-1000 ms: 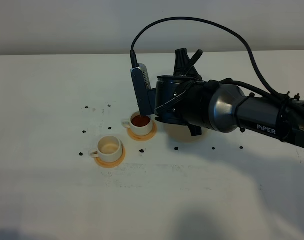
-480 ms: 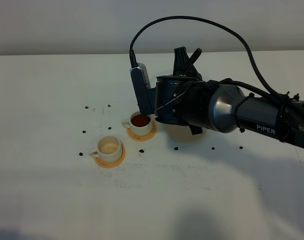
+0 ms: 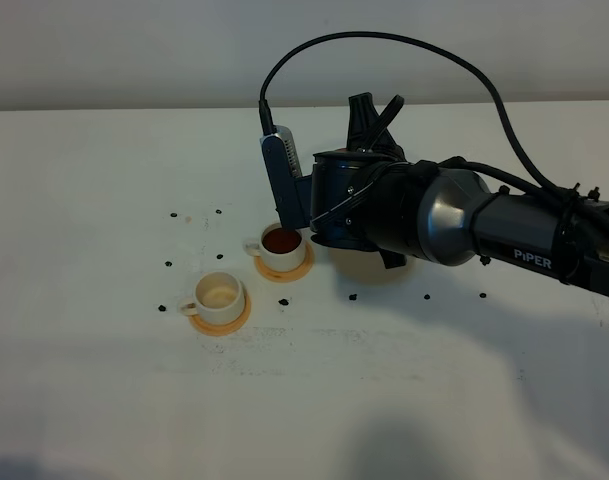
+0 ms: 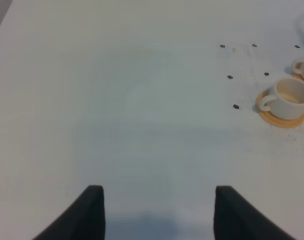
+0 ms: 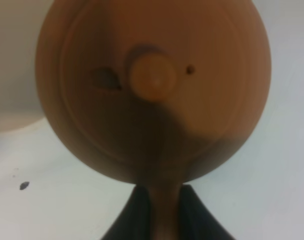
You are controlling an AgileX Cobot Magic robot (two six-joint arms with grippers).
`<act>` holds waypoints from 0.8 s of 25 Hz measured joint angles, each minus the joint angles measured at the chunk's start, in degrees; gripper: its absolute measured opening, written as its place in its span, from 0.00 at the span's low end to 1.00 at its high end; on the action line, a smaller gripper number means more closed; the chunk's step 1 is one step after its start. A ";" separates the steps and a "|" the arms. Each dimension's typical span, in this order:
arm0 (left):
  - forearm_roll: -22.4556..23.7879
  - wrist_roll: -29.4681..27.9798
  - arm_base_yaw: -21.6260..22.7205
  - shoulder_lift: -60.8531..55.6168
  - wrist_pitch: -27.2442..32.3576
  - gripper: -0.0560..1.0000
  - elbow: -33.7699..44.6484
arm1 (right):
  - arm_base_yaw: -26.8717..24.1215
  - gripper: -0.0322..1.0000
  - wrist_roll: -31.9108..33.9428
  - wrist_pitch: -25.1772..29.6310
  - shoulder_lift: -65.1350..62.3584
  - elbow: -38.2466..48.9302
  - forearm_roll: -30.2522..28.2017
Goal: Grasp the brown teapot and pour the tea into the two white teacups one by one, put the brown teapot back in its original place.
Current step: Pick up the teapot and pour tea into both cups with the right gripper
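pinching teapot (image 5: 152, 90) handle in closed right gripper (image 5: 164, 197) | hovering just right of far cup (image 3: 282, 246) | holding left gripper (image 4: 159, 212) apart, empty

A lab bench: bare white tabletop (image 3: 104, 400), plain wall (image 3: 134, 50), robot arm (image 3: 504, 235).

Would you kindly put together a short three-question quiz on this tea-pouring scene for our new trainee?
1. True or false: in the high view, the near teacup is full of dark tea.
2. Each teacup stands on: A) an orange coaster; B) a black tray; C) the bare table.
3. What does the right gripper hold?
Key: 1. False: its inside is pale; the dark tea is in the far teacup. 2. A. 3. The brown teapot, with the jaws shut on its handle.
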 joint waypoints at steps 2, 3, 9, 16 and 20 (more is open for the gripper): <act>0.00 0.00 0.00 0.00 0.00 0.53 0.00 | 0.00 0.12 0.00 0.00 0.00 0.00 0.00; 0.00 0.00 0.00 0.00 0.00 0.53 0.00 | 0.00 0.12 0.00 0.00 0.00 0.00 0.00; 0.00 0.00 0.00 0.00 0.00 0.53 0.00 | 0.00 0.12 0.00 0.00 0.00 0.00 0.00; 0.00 0.00 0.00 0.00 0.00 0.53 0.00 | 0.05 0.12 0.05 -0.14 0.00 0.00 2.45; 0.00 0.00 0.00 0.00 0.00 0.53 0.00 | 0.23 0.12 0.13 -1.60 0.00 0.00 8.22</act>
